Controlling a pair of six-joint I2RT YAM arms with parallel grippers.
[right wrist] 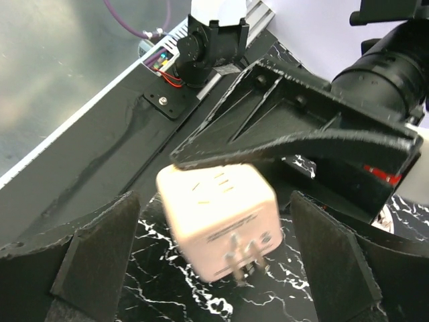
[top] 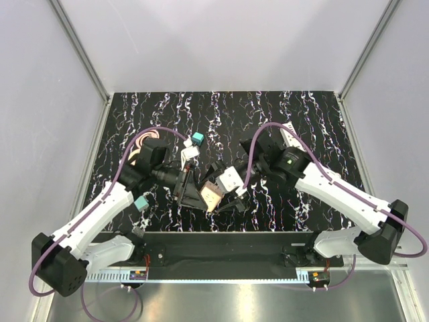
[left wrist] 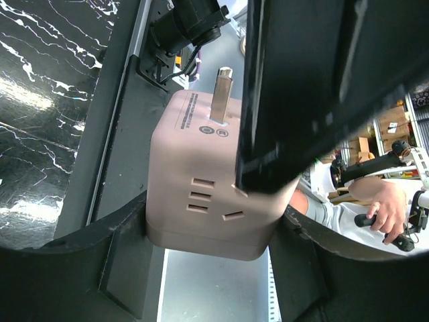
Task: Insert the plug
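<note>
Gripping the tan-brown socket cube (left wrist: pixel 201 194) are your left fingers (left wrist: pixel 100 268) — your right fingers (right wrist: pixel 100 261) gape wide around it.

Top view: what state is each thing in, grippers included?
Left gripper: shut on the tan cube.
Tan cube: gripped, prongs exposed.
Right gripper: open, fingers either side of the tan cube, not touching.
Plug: the tan cube, gripped.
Mint cube: on the table, ungripped.
Power strip: on the table, partly hidden.
</note>
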